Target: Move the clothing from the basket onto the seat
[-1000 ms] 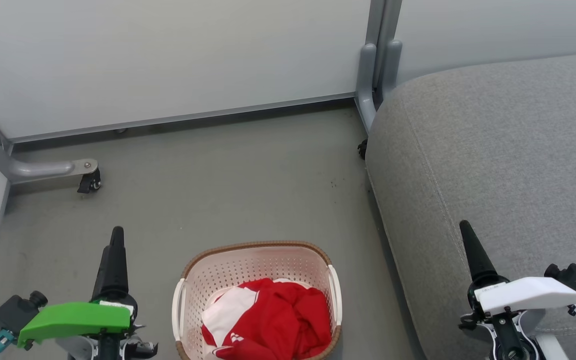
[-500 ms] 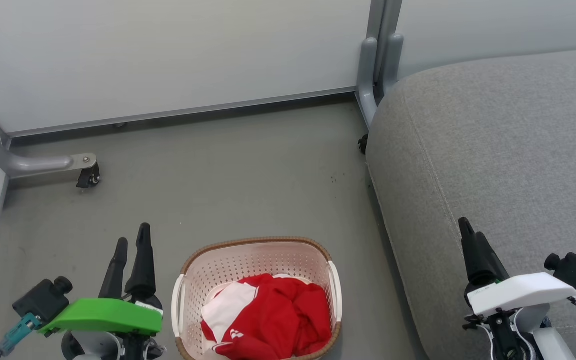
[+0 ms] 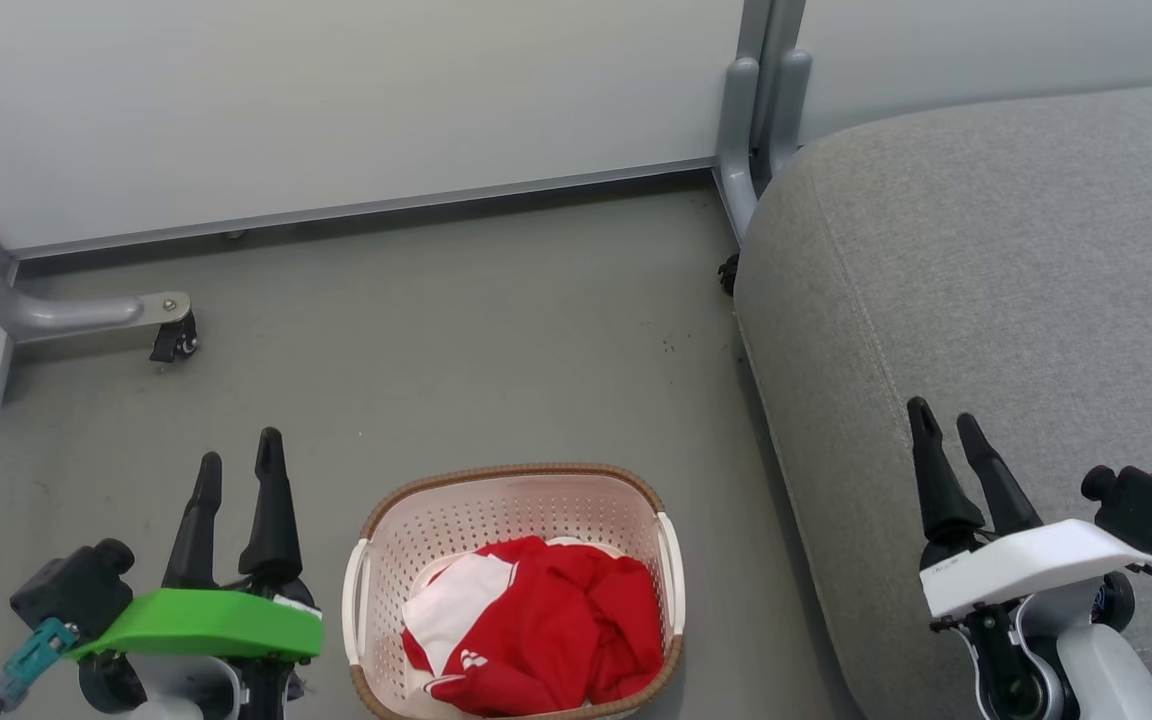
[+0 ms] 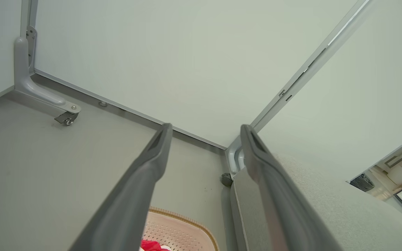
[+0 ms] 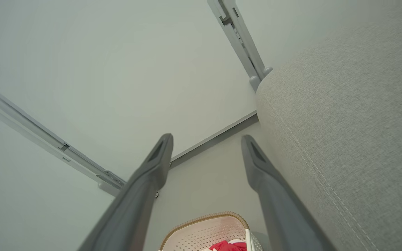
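Note:
A crumpled heap of red clothing (image 3: 546, 630) with white panels lies in the cream perforated basket (image 3: 506, 510) on the floor at the bottom centre of the head view. The big light-grey seat (image 3: 1016, 280) rises to its right. My left gripper (image 3: 236, 455) stands open left of the basket, above the floor, holding nothing. Over the seat's front part my right gripper (image 3: 946, 420) is open too, fingers empty. The left wrist view catches the basket rim (image 4: 183, 218) and a scrap of red cloth (image 4: 150, 245). In the right wrist view the basket (image 5: 201, 232) sits below the open gripper (image 5: 206, 141).
Pale partition walls (image 3: 336, 110) close off the back and left. A grey foot with a black caster (image 3: 173, 340) juts onto the floor at the left. A grey post (image 3: 761, 110) stands at the seat's far corner. Bare grey floor (image 3: 456, 330) lies beyond the basket.
Both grippers stayed open, fingers still spread. The left gripper turned and shifted slightly right. The camera tilted a little, shifting the whole scene upward.

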